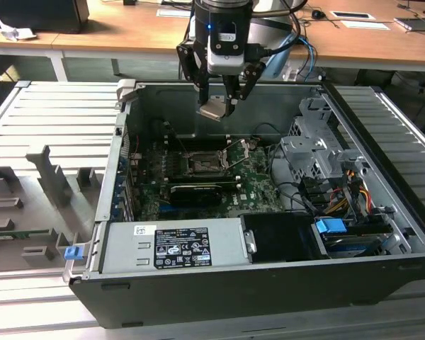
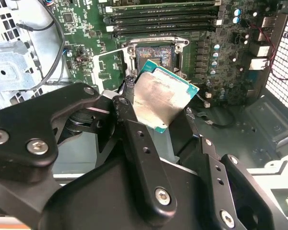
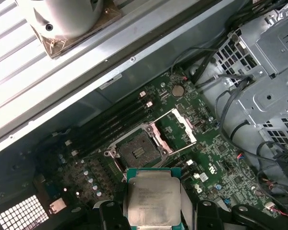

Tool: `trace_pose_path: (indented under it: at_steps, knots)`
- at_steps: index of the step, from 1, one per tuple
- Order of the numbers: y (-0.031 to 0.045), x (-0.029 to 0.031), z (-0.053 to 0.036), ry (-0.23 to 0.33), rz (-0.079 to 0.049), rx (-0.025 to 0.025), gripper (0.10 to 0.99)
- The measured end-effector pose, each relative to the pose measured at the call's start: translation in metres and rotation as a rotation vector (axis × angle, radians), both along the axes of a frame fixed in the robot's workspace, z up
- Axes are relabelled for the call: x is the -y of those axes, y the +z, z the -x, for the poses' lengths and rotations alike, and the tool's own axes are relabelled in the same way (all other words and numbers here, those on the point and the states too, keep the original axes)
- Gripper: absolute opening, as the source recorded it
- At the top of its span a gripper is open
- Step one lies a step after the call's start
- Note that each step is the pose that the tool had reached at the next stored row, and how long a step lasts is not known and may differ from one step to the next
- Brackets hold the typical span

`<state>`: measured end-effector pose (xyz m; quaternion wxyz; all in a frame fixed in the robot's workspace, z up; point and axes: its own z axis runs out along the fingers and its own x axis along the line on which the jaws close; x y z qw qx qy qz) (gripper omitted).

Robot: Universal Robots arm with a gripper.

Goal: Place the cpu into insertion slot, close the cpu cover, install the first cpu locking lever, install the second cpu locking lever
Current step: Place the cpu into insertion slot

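Note:
My gripper (image 1: pixel 217 105) hangs above the open computer case, shut on the cpu (image 1: pixel 212 110), a thin square chip with a pale metal lid and green edge. In the second wrist view the cpu (image 2: pixel 163 98) (image 3: pixel 153 199) sits tilted between the black fingers (image 2: pixel 134 139), well above the board. The insertion slot (image 1: pixel 204 163) (image 3: pixel 137 151) (image 2: pixel 156 57) lies bare and dark on the green motherboard, below the chip. The cpu cover (image 3: pixel 178 127) (image 1: pixel 242 151), a silver frame, is swung open to the side of the slot toward the exterior view's right.
A grey labelled power-supply box (image 1: pixel 173 244) fills the case's near side. A metal drive cage (image 1: pixel 319 152) with cables stands at the exterior view's right. Memory slots (image 2: pixel 163 14) run beside the socket. A grey fixture tray (image 1: pixel 42 184) lies outside the case, at the exterior view's left.

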<state>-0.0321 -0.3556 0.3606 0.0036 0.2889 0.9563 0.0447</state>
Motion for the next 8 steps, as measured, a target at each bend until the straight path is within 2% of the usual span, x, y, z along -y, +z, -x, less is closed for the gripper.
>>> trace_pose_path:
  at_steps: [8]
  knots:
    - [-0.0023, 0.0, 0.0, -0.011, 0.0, 0.0, 0.533]
